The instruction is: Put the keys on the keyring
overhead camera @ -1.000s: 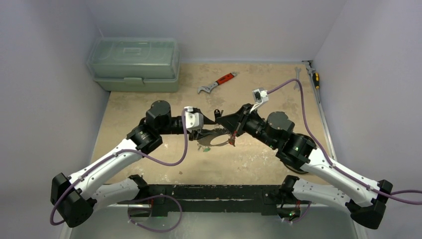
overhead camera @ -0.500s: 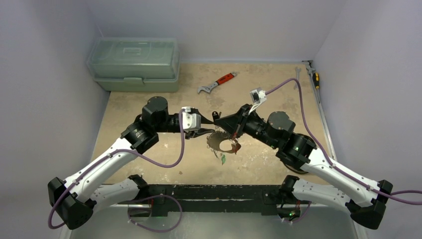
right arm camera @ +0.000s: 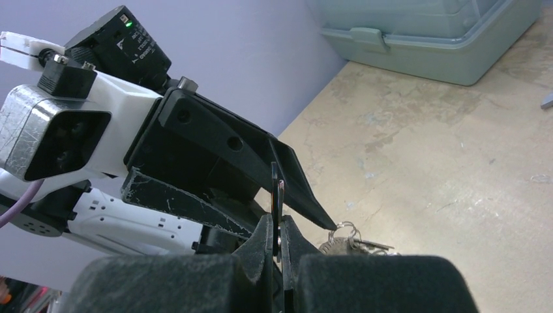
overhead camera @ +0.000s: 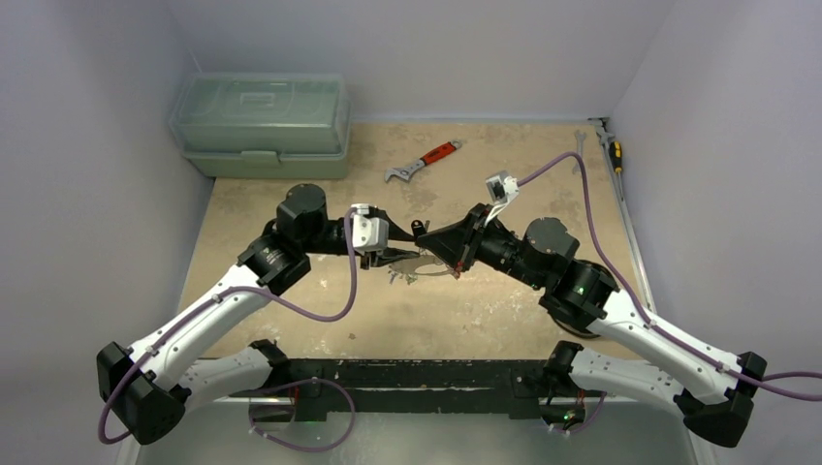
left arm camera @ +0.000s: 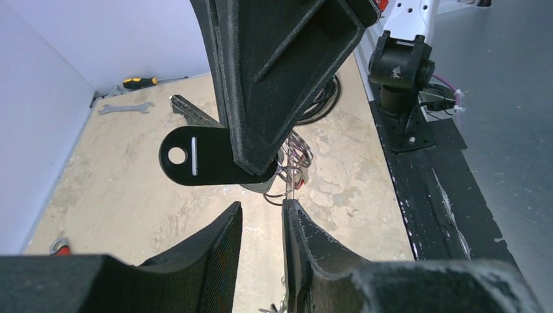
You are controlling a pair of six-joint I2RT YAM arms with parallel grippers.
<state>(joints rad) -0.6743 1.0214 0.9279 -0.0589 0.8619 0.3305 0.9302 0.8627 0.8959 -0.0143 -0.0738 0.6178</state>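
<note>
My right gripper [overhead camera: 431,237] is shut on a flat black tag [left arm camera: 192,156] with a hole and a slot, and holds it on edge between its fingers [right arm camera: 279,195]. Small wire rings and silver keys [right arm camera: 349,238] hang from the tag, with a red tag [left arm camera: 298,184] among them. The thin silvery keyring [overhead camera: 417,271] lies under both grippers, well above the table. My left gripper [left arm camera: 261,205] faces the right one, its jaws a little apart and empty. A thin wire of the keyring [left arm camera: 287,194] touches the tip of its right finger.
A green toolbox [overhead camera: 260,126] stands at the back left. A red-handled wrench [overhead camera: 424,161] lies behind the grippers. A silver spanner [overhead camera: 580,145] and a yellow-handled screwdriver [overhead camera: 615,153] lie at the back right by the wall.
The keyring bunch, which hung low with a green tag dangling half a second ago, is now drawn up close under the grippers. The left gripper has risen slightly.
</note>
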